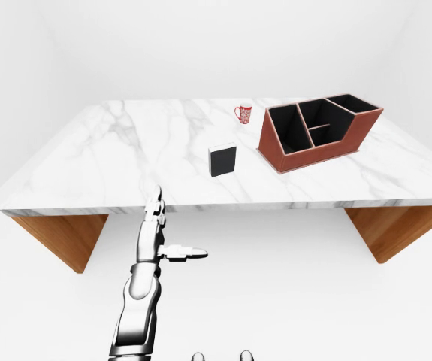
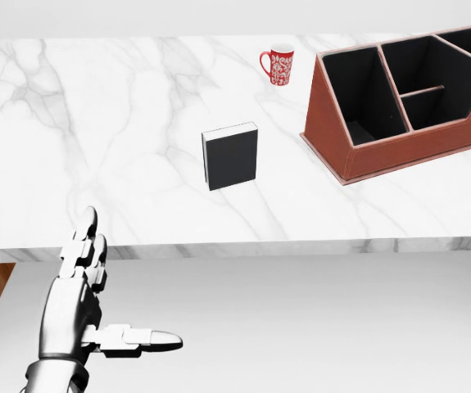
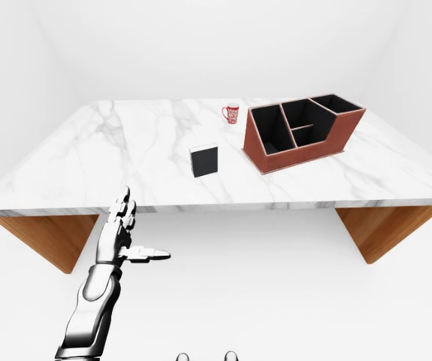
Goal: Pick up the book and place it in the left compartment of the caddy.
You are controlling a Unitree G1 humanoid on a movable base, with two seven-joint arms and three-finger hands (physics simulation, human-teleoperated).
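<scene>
The book [image 2: 231,155] stands upright near the middle of the marble table [image 2: 96,147], well apart from the caddy [image 2: 399,106] toward the table's right edge. A red mug [image 2: 278,64] sits near the far edge, beside the caddy. The left hand [image 2: 83,303] hovers below the table's near edge, fingers spread and empty. The right hand is out of view.

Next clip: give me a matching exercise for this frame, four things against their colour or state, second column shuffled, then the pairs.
Things:
1. book
2. mug
3. caddy
4. left hand

Colour or state:
A. reddish-brown walls, dark empty compartments
B. open, fingers spread, below the table edge
C. black cover, on the marble top
D. red with a white pattern

Pairs: 1-C, 2-D, 3-A, 4-B
</scene>
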